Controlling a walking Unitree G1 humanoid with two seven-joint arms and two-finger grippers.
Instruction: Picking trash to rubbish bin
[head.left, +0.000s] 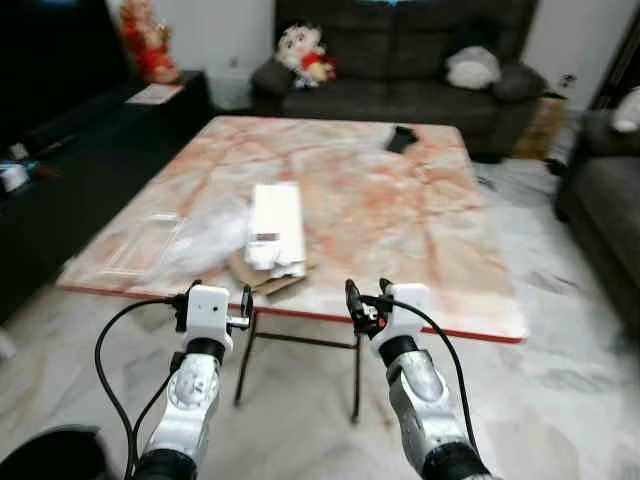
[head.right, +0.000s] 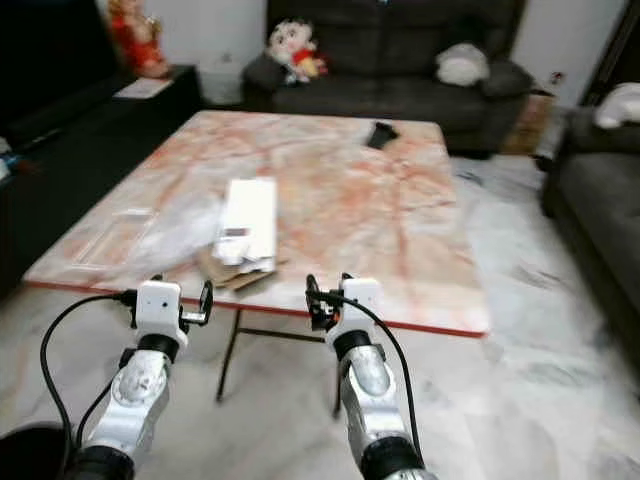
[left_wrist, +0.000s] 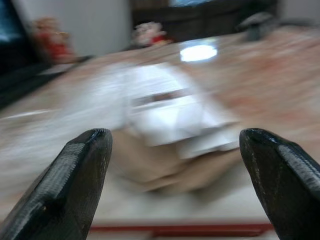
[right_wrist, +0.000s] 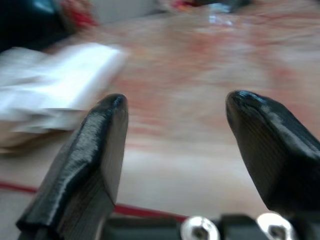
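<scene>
A white flat packet (head.left: 275, 226) lies on a brown cardboard piece (head.left: 268, 276) near the front edge of the marble table (head.left: 400, 220). Crumpled clear plastic (head.left: 205, 235) rests to its left. My left gripper (head.left: 218, 300) hangs open just before the table edge, facing the packet (left_wrist: 170, 110). My right gripper (head.left: 366, 297) is open too, a little right of the trash, at the same edge. Nothing sits between either pair of fingers (left_wrist: 75, 185).
A dark small object (head.left: 401, 139) lies at the table's far side. A dark sofa (head.left: 400, 70) with a doll and a cushion stands behind. A black cabinet (head.left: 60, 150) runs along the left, and another sofa (head.left: 600, 200) stands on the right. A dark round rim (head.left: 50, 455) shows at lower left.
</scene>
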